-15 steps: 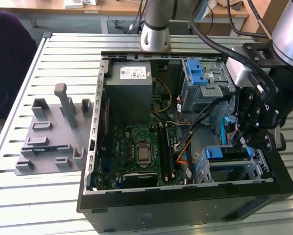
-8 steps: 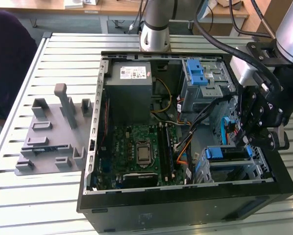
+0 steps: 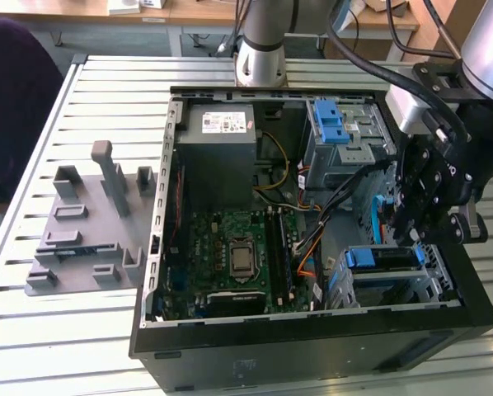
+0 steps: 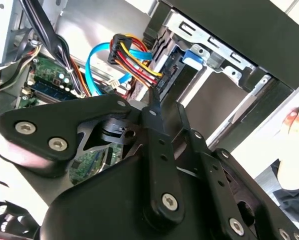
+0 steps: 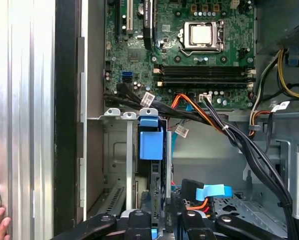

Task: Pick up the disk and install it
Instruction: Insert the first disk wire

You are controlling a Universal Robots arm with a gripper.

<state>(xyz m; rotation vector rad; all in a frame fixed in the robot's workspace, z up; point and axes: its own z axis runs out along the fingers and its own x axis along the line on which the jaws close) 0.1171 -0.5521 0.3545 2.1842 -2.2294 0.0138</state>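
The open computer case (image 3: 159, 206) is lying flat on the surface (image 3: 65, 330), so its insides are facing up. At its 4 o'clock corner, the tool (image 3: 411, 235) seems to be squeezing the disk (image 5: 151, 142). The disk is standing on edge to fit inside its metal cage (image 5: 117, 150).

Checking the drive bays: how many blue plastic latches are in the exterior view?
3. One blue plastic latch sits on the upper grey metal cage; the other two on the lower cage, just below the black gripper. The gripper may hide more.
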